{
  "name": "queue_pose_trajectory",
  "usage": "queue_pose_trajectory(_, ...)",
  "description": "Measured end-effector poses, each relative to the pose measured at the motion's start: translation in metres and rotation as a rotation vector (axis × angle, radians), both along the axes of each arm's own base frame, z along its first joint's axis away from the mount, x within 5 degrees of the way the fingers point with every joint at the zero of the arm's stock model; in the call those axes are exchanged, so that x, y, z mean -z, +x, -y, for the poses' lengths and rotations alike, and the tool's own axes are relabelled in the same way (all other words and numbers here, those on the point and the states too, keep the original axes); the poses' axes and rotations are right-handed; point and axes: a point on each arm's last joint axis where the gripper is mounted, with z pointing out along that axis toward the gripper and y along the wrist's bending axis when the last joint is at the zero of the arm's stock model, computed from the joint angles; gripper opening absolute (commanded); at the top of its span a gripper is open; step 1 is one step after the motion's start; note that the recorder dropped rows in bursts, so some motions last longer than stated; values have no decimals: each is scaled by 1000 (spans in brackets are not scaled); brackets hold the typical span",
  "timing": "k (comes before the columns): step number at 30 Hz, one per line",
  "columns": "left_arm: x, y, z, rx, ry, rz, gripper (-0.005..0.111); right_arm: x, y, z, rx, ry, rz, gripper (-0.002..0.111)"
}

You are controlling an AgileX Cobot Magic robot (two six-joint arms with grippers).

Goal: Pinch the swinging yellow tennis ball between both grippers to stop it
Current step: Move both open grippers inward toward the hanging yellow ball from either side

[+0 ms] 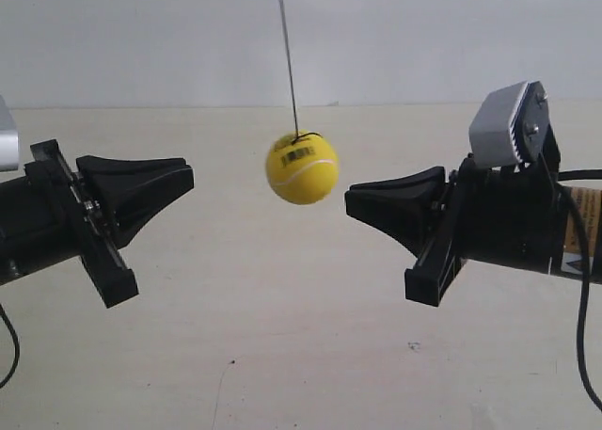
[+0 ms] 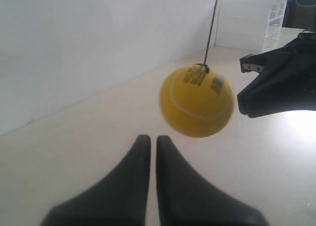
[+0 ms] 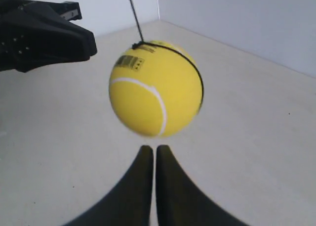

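Observation:
The yellow tennis ball (image 1: 301,168) hangs in the air on a thin dark string (image 1: 287,54), between both grippers and touching neither. My left gripper (image 1: 188,178), on the arm at the exterior view's left, points at the ball from a clear gap away. Its jaws are shut and empty (image 2: 149,138), with the ball (image 2: 196,101) ahead and off to one side. My right gripper (image 1: 350,202) sits closer to the ball, slightly lower than its centre. It is also shut and empty (image 3: 150,148), and the ball (image 3: 155,87) looms just past its tips, slightly blurred.
A pale table (image 1: 282,336) lies below, with a plain white wall (image 1: 141,35) behind. A white drawer unit (image 2: 252,23) stands far beyond the right arm. Black cables (image 1: 591,289) trail from the wrists at both edges of the exterior view.

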Motion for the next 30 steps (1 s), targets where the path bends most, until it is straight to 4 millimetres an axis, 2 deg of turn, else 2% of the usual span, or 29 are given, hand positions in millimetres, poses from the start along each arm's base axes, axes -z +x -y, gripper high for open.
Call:
queue_pose_trajectory(24, 3, -4, 4, 69, 36, 9, 5, -6, -4, -3, -55, 55, 31, 0)
queue_pose_trajectory(30, 15, -1, 7, 103, 13, -18, 5, -3, 0, -4, -60, 54, 21, 0)
